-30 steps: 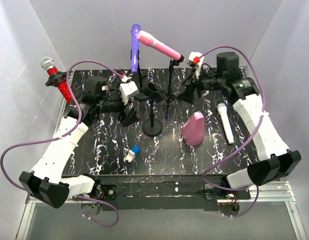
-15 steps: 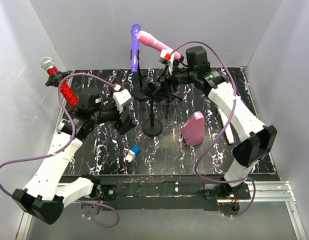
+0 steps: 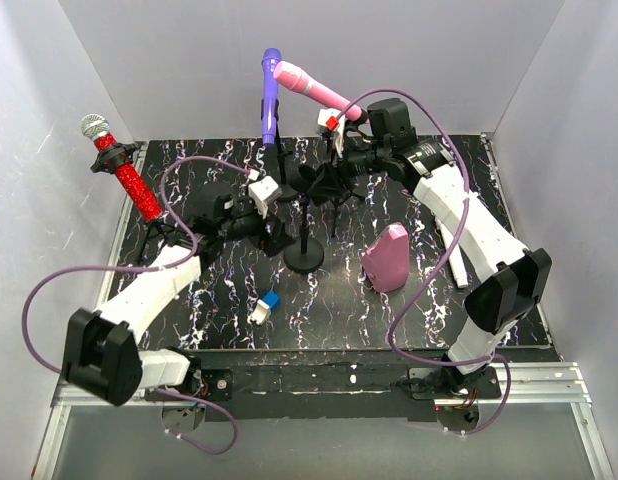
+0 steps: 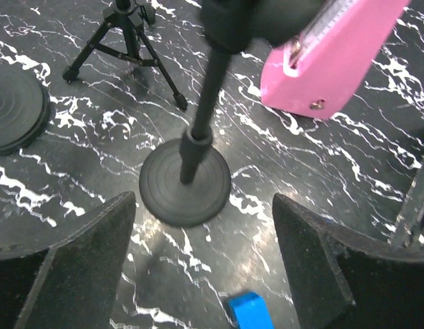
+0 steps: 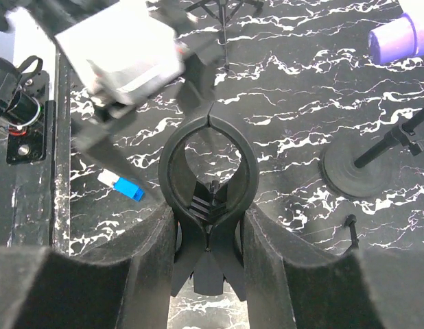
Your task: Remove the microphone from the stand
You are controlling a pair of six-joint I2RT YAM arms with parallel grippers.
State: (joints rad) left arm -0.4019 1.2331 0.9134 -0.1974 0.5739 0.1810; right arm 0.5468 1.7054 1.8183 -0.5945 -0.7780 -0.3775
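We see the right claw (image 5: 208, 219) closed on the black ring-shaped clip (image 5: 243, 164): its two padded fingers (image 5: 147, 260) press on the lower wings of the clip from both sides, and through the ring we see the black counter with white marble veins (image 3: 229, 320). This clip sits on top of the thin black stand with a round flat base (image 4: 186, 181), in the middle of the counter. The left claw (image 4: 202, 202) is wide open and holds nothing; it hangs above this round base, slightly on the near side. The long pink microphone (image 3: 314, 88) lies slanted in the black tripod stand (image 4: 126, 38) at the far side, just behind the right claw. The purple microphone (image 3: 270, 95) stands upright in its own stand beside the pink one. The red glitter microphone with a silver head (image 3: 124, 170) is in a stand at the far left edge. A white microphone (image 3: 457, 268) lies flat on the counter at the right, partly hidden by the right arm. A pink plastic case (image 3: 387, 258) stands right of the round base, and a small blue and white block (image 3: 265, 305) lies near the front.
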